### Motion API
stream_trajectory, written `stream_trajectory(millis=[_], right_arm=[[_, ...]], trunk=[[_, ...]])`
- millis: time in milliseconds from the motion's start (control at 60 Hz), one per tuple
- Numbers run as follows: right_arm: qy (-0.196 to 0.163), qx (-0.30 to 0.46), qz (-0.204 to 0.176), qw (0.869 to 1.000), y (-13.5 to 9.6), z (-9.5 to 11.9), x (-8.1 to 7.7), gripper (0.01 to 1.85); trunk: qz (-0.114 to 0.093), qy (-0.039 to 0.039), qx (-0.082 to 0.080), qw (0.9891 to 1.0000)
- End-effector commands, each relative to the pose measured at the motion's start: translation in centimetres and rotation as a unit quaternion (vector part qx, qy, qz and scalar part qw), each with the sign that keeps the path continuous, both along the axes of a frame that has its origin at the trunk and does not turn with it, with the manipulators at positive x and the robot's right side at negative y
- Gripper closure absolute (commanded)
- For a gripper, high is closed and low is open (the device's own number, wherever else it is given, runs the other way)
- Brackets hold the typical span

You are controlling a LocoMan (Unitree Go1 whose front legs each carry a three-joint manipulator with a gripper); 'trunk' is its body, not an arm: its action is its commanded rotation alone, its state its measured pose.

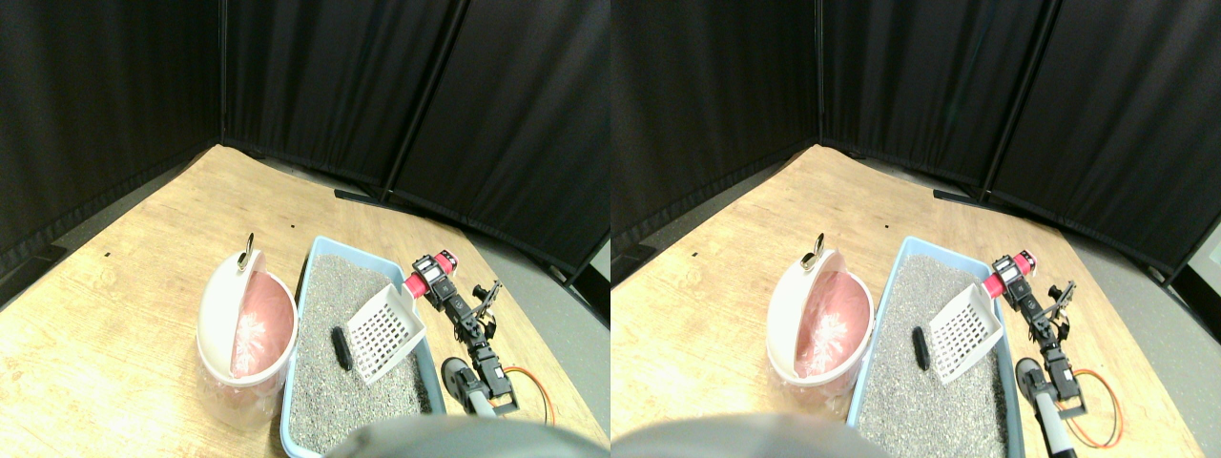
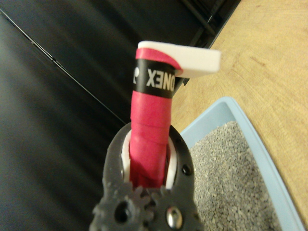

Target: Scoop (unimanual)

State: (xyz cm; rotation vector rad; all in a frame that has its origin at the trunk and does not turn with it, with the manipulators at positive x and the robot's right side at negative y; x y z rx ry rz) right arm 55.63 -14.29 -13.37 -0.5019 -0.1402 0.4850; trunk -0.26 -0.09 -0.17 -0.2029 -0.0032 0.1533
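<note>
A white slotted scoop (image 1: 384,332) rests its basket on the grey litter in the blue litter box (image 1: 310,272). Its red-wrapped handle (image 1: 420,282) (image 2: 150,130) points up and to the right. My right gripper (image 1: 434,274) (image 2: 150,166) is shut on that handle, and in the wrist view the dark jaws close around the red wrap. A small dark lump (image 1: 341,347) lies on the litter just left of the scoop's front edge. Left of the box stands a white bin (image 1: 224,334) with a pink liner and its lid tipped up.
Everything stands on a light wooden tabletop (image 1: 114,286). Black curtain panels (image 1: 334,86) wall off the back and left. An orange cable (image 1: 534,386) loops on the tabletop beside my arm at the lower right.
</note>
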Motion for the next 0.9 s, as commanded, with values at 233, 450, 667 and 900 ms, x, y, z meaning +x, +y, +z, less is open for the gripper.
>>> stream_trajectory(millis=[233,450,667,900], right_arm=[[0.055,0.015,0.052,0.997,3.6,-4.0,-2.1,1.80],[0.081,0.028,0.088,0.992,5.5,-5.7,-3.6,1.80],[0.097,0.057,0.106,0.988,7.2,-6.5,-4.9,1.80],[0.112,0.069,0.073,0.989,7.1,-6.5,-5.1,1.80]], trunk=[[0.018,0.0230,-0.018,0.9994],[0.026,0.0318,-0.034,0.9986],[0.034,0.0393,-0.044,0.9977],[0.034,0.0364,-0.042,0.9979]])
